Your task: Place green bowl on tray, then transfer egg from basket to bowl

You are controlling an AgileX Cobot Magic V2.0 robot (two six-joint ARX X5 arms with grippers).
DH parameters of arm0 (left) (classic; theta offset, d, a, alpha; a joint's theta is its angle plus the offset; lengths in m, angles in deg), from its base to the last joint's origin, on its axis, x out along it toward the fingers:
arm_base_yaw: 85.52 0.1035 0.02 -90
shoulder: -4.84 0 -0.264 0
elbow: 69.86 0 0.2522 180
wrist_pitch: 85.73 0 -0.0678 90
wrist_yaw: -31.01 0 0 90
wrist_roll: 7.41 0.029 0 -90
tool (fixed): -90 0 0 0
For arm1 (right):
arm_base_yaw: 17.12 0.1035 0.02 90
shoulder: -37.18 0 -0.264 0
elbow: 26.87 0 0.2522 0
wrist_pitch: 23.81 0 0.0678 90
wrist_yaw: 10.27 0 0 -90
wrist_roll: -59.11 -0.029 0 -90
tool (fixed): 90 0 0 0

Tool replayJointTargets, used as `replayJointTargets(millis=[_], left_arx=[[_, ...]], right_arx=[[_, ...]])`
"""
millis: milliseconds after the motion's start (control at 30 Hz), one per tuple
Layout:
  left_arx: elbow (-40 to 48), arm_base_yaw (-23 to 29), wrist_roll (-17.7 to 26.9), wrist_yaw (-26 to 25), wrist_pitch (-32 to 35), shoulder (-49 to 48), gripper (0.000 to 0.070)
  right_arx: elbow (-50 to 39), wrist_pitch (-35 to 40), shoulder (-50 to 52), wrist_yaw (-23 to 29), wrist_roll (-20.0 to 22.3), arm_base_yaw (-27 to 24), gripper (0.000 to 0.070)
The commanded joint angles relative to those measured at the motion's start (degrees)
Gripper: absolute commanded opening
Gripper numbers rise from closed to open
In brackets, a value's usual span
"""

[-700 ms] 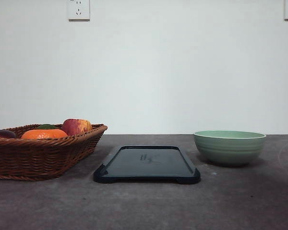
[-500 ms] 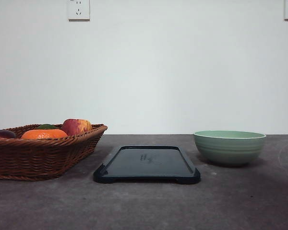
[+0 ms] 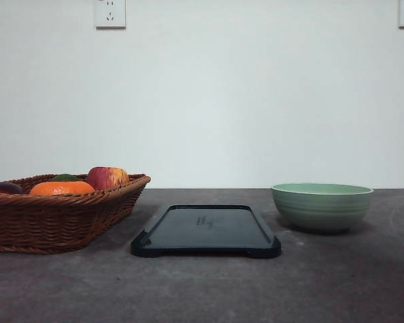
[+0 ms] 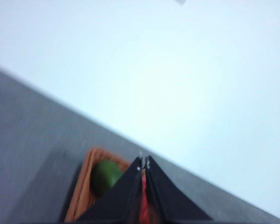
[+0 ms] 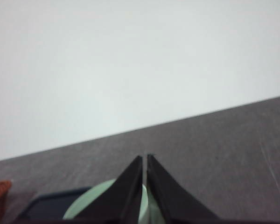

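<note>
Green bowl (image 3: 322,206) sitting on tabletop (image 3: 202,289), just right of tray (image 3: 206,231), not touching. Tray black, flat, centre, nothing on it. Basket (image 3: 57,212) far left w/ orange (image 3: 61,188), apple (image 3: 108,177), green fruit (image 3: 64,177); egg not made out. Left gripper (image 4: 144,162) back from basket, fingers pressed together, holding nothing. Right gripper (image 5: 145,158) back from bowl, tips closed to a hairline gap, nothing pinched. Wall outlets (image 3: 110,13) up top.

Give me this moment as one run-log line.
green bowl: on table, right of tray | left pincer: shut | right pincer: shut
</note>
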Motion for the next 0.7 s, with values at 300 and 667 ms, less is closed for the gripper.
replayJointTargets(millis=[300,667], left_arx=[[-9.3,0.1,9.3,-0.1,-6.6,2.7,0.0000],[-27.1,0.0,12.1,-1.0,-25.7,18.3,0.0000]], right_arx=[[13.2,-9.8,-6.2,-1.1,2.9,0.0,0.0007],[24.6,-16.0,-23.9,-7.8,5.1,0.0,0.0007]])
